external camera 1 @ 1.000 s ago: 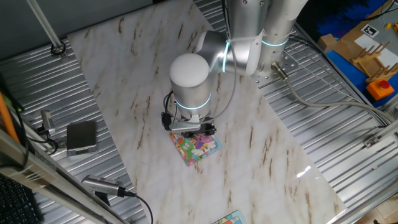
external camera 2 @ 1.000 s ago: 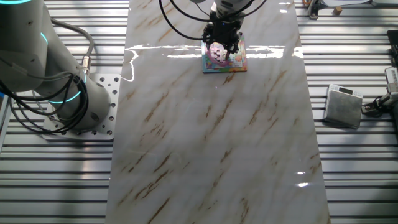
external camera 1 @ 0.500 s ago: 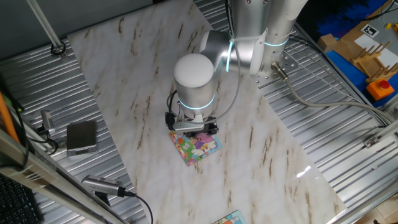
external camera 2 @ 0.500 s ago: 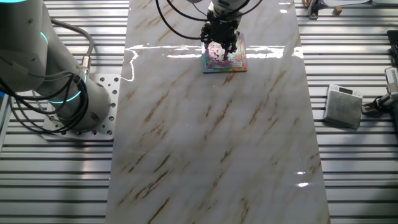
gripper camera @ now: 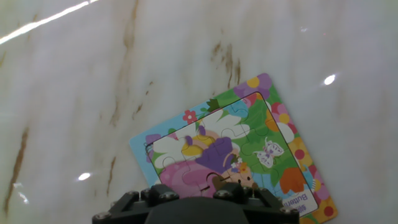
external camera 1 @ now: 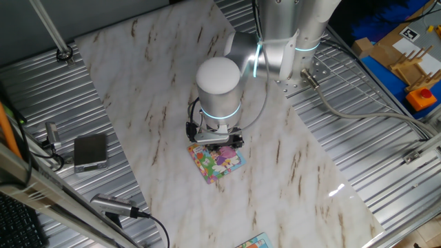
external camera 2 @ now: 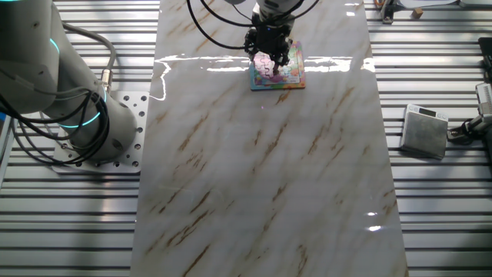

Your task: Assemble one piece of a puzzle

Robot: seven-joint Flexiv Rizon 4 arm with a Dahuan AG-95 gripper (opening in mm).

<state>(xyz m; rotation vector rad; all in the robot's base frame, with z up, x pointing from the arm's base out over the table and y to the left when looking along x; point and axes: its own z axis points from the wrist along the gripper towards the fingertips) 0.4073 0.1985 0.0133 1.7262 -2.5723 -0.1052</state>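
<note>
Since a second earlier the arm's white wrist had shifted a little up and to the right in the one fixed view, while the puzzle [external camera 1: 218, 162] had stayed where it was on the worktop [external camera 1: 151, 103]. The gripper [external camera 1: 217, 143] hung just over the puzzle's upper edge; in the other fixed view the gripper [external camera 2: 269, 55] covered the board's far part, over the puzzle [external camera 2: 278, 73]. Whether the fingers were wide, narrow or holding the piece could not be told: the hand view showed only the dark gripper body along the bottom edge, with no fingertips in sight.

The puzzle [gripper camera: 233, 158] lay flat and turned at an angle, a square board with a blue, green and yellow border, flowers, a white butterfly at right, and pink-purple figures in the middle. The piece could not be picked out apart from the board.

The arm reached down from its base at upper right, wrist pointing straight at the worktop.
</note>
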